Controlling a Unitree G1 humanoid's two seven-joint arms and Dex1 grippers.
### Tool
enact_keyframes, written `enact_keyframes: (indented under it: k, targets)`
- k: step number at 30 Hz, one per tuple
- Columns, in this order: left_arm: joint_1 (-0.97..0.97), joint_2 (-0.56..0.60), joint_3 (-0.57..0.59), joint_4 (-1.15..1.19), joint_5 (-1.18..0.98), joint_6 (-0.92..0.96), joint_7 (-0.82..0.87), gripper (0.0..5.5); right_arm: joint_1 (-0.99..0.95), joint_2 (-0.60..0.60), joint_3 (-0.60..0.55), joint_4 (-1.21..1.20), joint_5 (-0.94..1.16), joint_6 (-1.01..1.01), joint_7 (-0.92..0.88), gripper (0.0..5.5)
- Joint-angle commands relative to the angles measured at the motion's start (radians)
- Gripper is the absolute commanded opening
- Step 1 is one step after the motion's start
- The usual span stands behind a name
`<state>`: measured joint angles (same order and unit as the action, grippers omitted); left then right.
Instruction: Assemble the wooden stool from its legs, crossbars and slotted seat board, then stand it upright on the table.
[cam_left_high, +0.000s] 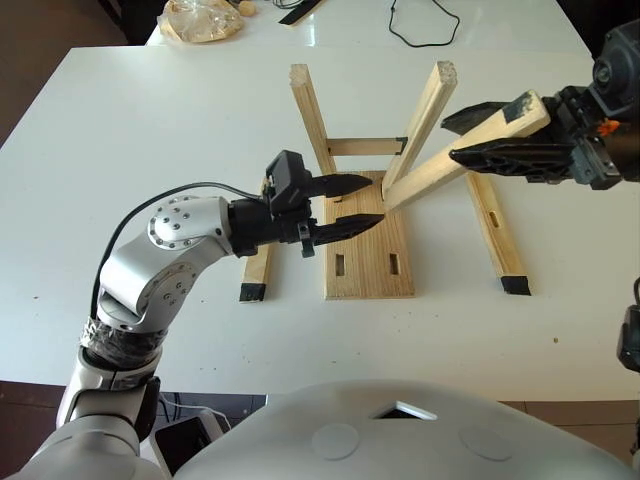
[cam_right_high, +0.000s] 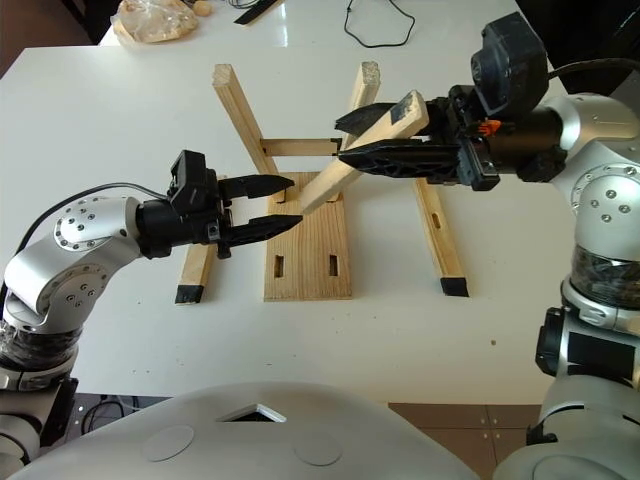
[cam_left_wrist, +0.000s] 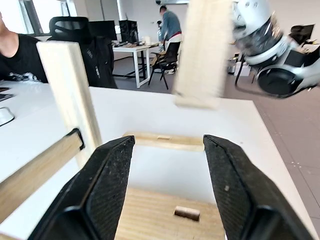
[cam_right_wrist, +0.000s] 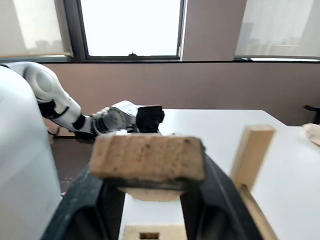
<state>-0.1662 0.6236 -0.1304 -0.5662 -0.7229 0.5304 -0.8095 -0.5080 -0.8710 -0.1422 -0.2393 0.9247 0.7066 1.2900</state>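
Left eye view: A white table (cam_left_high: 150, 130) carries a part-built wooden stool at centre frame, with a robot arm on either side.
Seat board: The slotted seat board (cam_left_high: 368, 272) lies flat at centre frame, two short slots showing near its lower edge.
Joined legs: Two pale joined legs (cam_left_high: 312, 115) run from the board's upper edge toward the top of the frame. They splay apart and are linked by a crossbar (cam_left_high: 365, 147). Whether they sit in the board's slots cannot be told.
Left gripper: The left gripper (cam_left_high: 372, 202) hovers over the upper left part of the board. Its two black fingers are spread apart with nothing between them. In the left wrist view the board and a loose leg show through the gap.
Right gripper: The right gripper (cam_left_high: 449, 136) comes in from the right edge in the upper right of the frame, clamped on the held crossbar (cam_left_high: 420, 178).
Held crossbar: It slopes down and to the left. Its lower end is at the board's upper right corner, just beside the right-hand joined leg; contact cannot be told. In the right wrist view its blunt end sits squarely between the fingers.
Loose legs: One loose leg (cam_left_high: 257, 272) with a black foot lies just left of the board, partly under the left gripper. A second loose leg (cam_left_high: 495, 230), also black-footed, lies to the right of the board.
Background: A crumpled clear bag (cam_left_high: 203, 20) sits at the top edge, upper left. A black cable (cam_left_high: 425, 25) loops at top centre.
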Motion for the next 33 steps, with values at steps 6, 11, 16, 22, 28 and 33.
enact_keyframes:
  k: [6,11,16,22,28,33]
  targets:
    - [0.151,0.018,-0.016,0.022,0.172,-0.107,-0.011,2.55,0.01,-0.096,0.186,0.506,-0.589,-0.617,0.133,1.31]
    - [0.153,0.007,-0.023,0.043,0.215,-0.131,-0.02,2.55,0.022,-0.055,0.223,0.601,-0.689,-0.829,0.147,1.31]
    - [0.173,0.008,-0.015,0.038,0.232,-0.14,-0.018,2.55,0.035,-0.086,0.228,0.677,-0.741,-0.94,0.192,1.31]
    - [0.198,0.001,-0.021,0.031,0.259,-0.152,-0.007,2.55,0.018,-0.087,0.225,0.794,-0.77,-1.002,0.216,1.31]
    - [0.199,0.001,-0.018,0.027,0.266,-0.151,-0.007,2.55,0.001,-0.104,0.219,0.87,-0.81,-1.057,0.201,1.31]
    - [0.205,0.004,-0.013,0.023,0.267,-0.153,-0.006,2.55,-0.012,-0.099,0.164,0.851,-0.722,-0.948,0.218,1.31]
